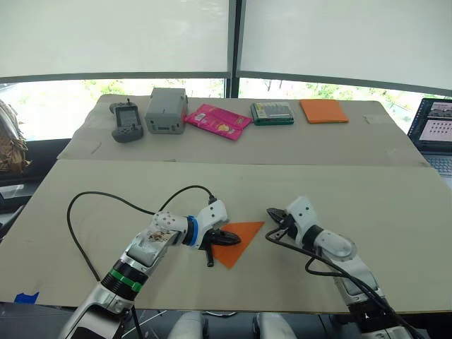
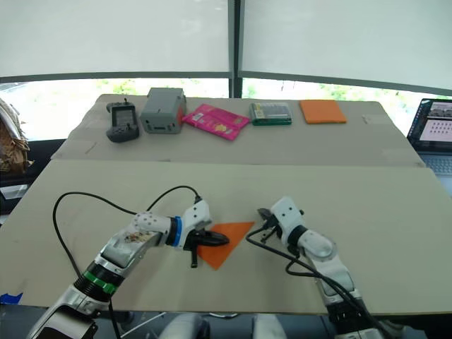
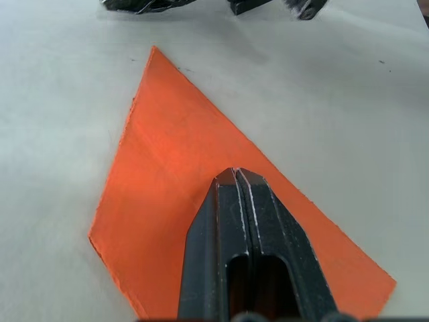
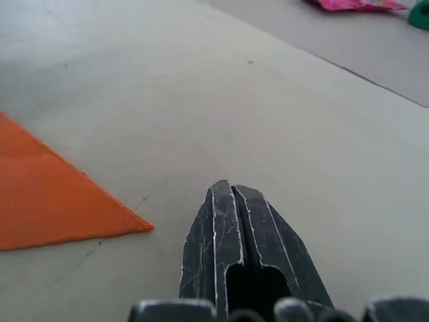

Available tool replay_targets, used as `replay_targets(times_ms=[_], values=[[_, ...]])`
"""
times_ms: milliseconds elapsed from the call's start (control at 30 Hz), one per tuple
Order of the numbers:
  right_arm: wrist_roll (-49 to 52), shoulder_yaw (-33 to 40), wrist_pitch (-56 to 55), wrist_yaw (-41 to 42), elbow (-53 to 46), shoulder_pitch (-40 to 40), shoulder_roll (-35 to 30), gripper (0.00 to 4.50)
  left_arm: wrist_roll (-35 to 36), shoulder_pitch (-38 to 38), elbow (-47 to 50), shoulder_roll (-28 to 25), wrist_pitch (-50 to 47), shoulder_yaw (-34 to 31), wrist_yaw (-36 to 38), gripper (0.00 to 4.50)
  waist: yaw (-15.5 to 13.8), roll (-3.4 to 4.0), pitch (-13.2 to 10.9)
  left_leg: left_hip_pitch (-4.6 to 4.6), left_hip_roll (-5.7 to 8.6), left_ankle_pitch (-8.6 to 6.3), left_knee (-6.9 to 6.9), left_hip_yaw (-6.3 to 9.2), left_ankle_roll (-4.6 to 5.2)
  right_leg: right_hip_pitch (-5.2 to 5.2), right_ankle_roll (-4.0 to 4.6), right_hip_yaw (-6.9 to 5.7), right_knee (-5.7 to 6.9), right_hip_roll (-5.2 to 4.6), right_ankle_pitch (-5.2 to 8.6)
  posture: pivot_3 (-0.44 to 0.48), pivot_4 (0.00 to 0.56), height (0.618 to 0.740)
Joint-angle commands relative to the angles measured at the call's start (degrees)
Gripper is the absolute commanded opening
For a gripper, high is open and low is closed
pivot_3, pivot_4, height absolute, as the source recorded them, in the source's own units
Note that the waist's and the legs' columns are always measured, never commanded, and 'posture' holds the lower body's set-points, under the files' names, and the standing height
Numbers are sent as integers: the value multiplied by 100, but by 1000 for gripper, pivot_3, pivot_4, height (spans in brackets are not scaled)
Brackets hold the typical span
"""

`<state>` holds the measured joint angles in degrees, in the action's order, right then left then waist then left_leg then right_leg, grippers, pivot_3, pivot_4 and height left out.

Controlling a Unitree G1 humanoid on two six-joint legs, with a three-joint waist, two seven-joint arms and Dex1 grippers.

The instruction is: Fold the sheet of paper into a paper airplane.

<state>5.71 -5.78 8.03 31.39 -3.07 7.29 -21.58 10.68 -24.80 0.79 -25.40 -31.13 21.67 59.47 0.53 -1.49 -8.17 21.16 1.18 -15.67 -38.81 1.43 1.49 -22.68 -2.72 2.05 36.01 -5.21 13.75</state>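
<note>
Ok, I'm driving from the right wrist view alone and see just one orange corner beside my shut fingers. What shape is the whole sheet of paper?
Observer: The sheet of paper is folded into a flat kite-like shape on the table.
Operator: Is the left gripper on it?
Observer: Yes, the left gripper lies shut on top of the sheet, pressing it flat.
Operator: Am I touching the paper?
Observer: No, the right gripper sits just off the sheet's corner.
</note>
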Motion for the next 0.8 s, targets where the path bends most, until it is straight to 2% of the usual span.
replay_targets(times_ms=[33, 133, 533, 800], values=[[215, -69, 151, 152, -718, -161, 31, 0, -71, -41, -162, 38, -17, -42, -160, 23, 14, 1, 0, 2, 0, 0, 0, 0, 0, -4, 0, 1, 1, 0, 0, 0, 150, 740], [9, -378, 465, 258, -965, -355, -75, 0, -63, -88, -211, 139, -59, -72, -244, 23, 5, 1, -1, 1, 0, 0, 0, 0, 0, -4, 0, 0, 2, 1, 0, 0, 150, 740], [-612, -941, 1822, 103, -1070, -82, -193, 0, -30, -222, -281, 212, -87, -75, -264, 23, 10, 2, -1, 1, 2, 0, 0, 0, 0, -5, 0, -1, 2, 1, 0, 0, 150, 740], [-579, -1069, 2314, 136, -1149, -201, -256, 0, 284, -712, -792, 759, -286, -708, -757, 23, 13, 0, -1, 1, 2, 0, 0, 0, 0, -4, -1, -3, 1, 3, 0, 0, 150, 740]])
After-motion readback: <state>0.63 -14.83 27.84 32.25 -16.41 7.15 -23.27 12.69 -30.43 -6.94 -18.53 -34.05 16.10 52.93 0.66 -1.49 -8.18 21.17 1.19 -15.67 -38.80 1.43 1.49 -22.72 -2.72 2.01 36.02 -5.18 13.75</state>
